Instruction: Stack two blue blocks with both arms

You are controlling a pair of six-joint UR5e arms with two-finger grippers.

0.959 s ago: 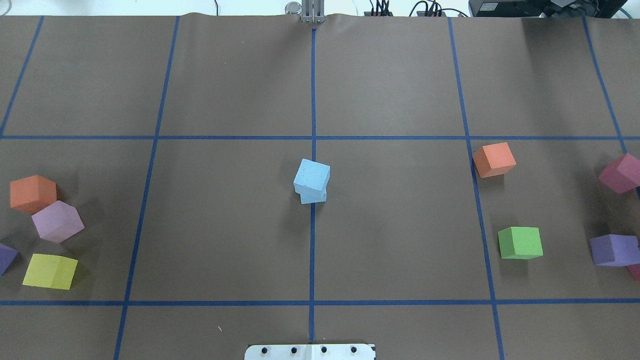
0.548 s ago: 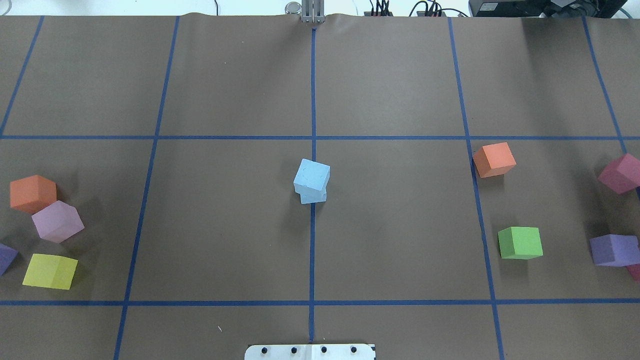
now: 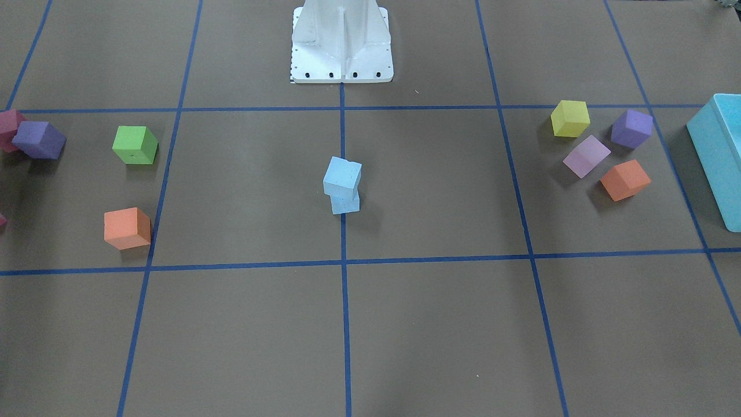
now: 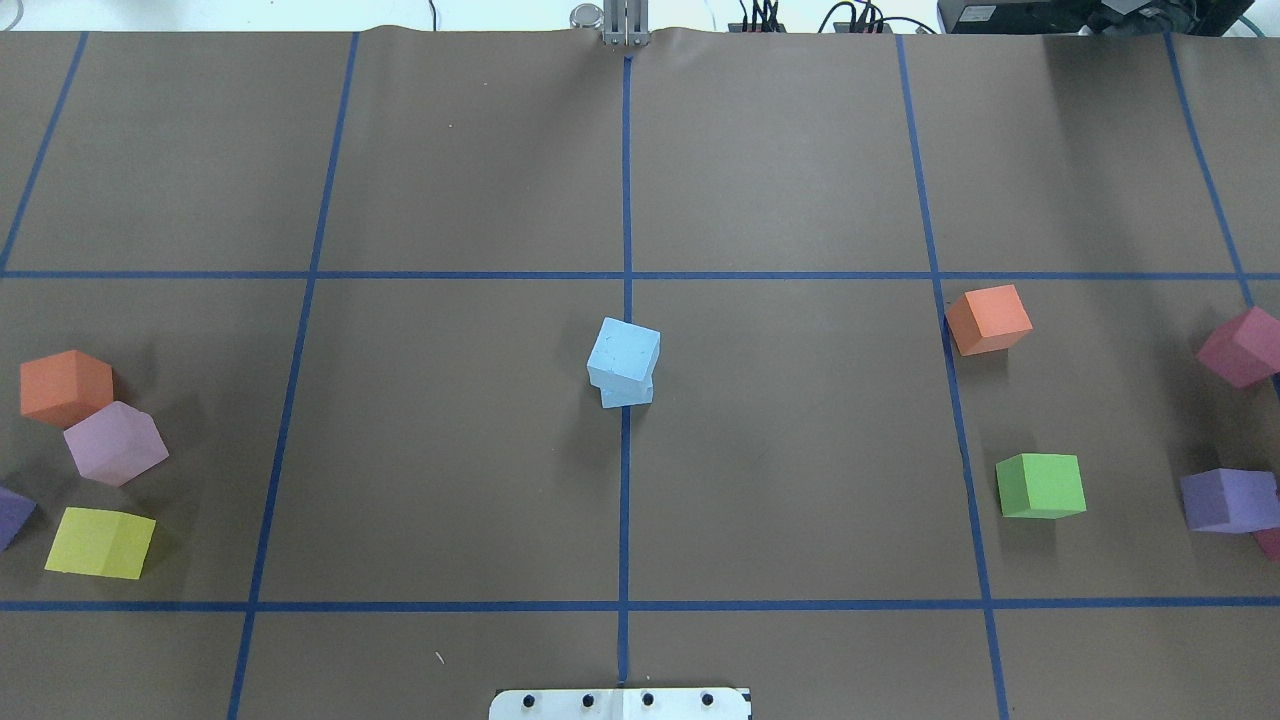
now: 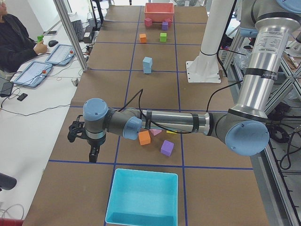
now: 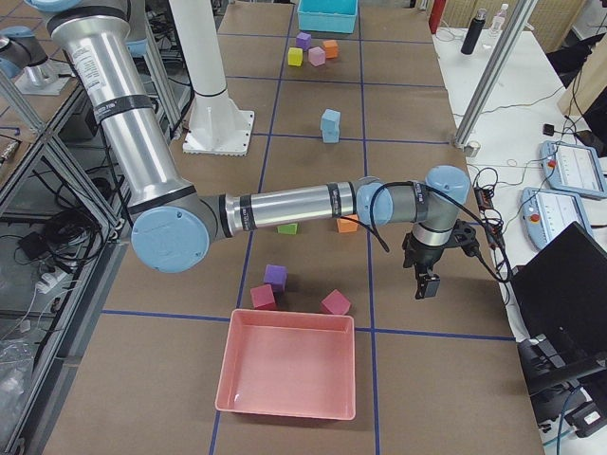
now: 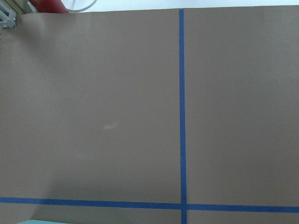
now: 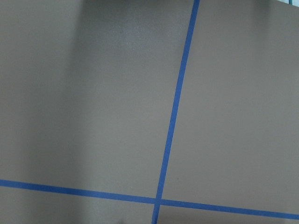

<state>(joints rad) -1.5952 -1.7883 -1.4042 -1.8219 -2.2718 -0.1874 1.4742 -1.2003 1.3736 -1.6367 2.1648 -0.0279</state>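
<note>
Two pale sky-blue blocks stand stacked at the table's centre on the blue centre line. The upper block point(image 4: 623, 352) sits twisted and slightly offset on the lower block point(image 4: 628, 396); the stack also shows in the front view point(image 3: 342, 176). The left gripper point(image 5: 92, 153) hangs over the table's left end, far from the stack. The right gripper point(image 6: 424, 284) hangs over the right end, also far from it. Both show only in the side views, so I cannot tell whether they are open or shut. The wrist views show mostly bare brown table and blue tape.
Orange point(image 4: 65, 386), pink point(image 4: 113, 442), yellow point(image 4: 99, 542) and purple cubes lie at the left. Orange point(image 4: 988, 318), green point(image 4: 1041, 486), purple point(image 4: 1226, 499) and maroon point(image 4: 1243, 346) cubes lie at the right. A turquoise box point(image 5: 142, 203) and a pink tray point(image 6: 286, 372) stand at the table's ends.
</note>
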